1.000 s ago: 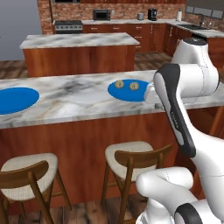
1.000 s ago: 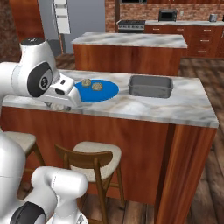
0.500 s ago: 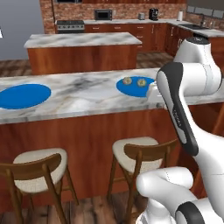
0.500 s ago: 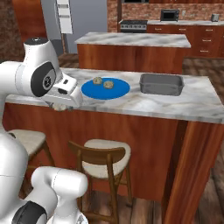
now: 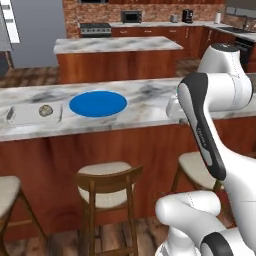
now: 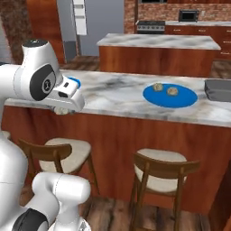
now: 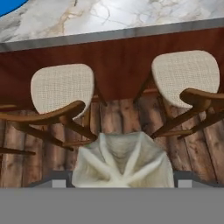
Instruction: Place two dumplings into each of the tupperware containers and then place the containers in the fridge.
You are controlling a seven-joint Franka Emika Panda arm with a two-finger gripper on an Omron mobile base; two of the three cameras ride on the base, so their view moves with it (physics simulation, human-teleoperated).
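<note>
Dumpling [image 7: 122,159], tan and wrinkled, sits clamped in the two-finger gripper [image 6: 66,108]; the shallow see-through tupperware container [image 5: 25,118] lies far left, beyond the round blue plate [image 5: 98,103].

my fingertips buried behind the dumpling [image 7: 122,159] I'm carrying, its bottom chopped by the frame, my own arm blocking the counter [image 5: 150,100] on the right, tupperware container [image 5: 35,112] too faint to make out its walls, fridge [image 6: 97,22] cut off up top
</note>
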